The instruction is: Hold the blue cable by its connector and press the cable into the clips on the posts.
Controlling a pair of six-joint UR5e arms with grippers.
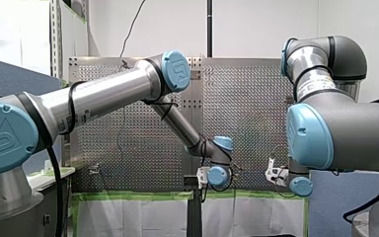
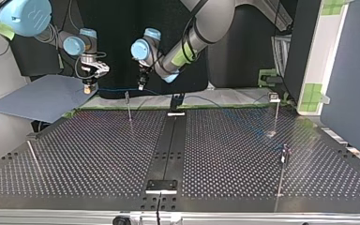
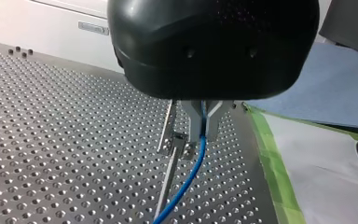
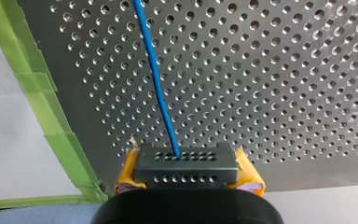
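Right wrist view puts my right gripper (image 4: 189,173) first: it is clamped on the dark connector (image 4: 186,161), with a yellow pad (image 4: 249,176) against each end of the block. The blue cable (image 4: 156,79) comes out of the connector's front face and runs straight ahead, away from the gripper, above the perforated table (image 4: 284,70). A strip of green tape (image 4: 51,107) lies along the table's edge off to one side. Further along the cable my left gripper (image 3: 204,133) is closed on it, the metal fingers (image 3: 193,121) pinching the blue line so that it drops out from between their tips. The post (image 3: 167,182) stands just beside those fingers, and its clip (image 3: 176,142) is at about the level of the fingertips. The cable passes close by the clip on the side towards my left gripper, and I cannot tell whether it sits in the clip or only lies against it. In the top view my right gripper hangs to the left of the post and my left gripper just to the right of it. Both are above the post's top, with the cable stretched nearly level between them past that top. Further left of the post, off the table's far corner, lies a blue sheet (image 2: 42,99).
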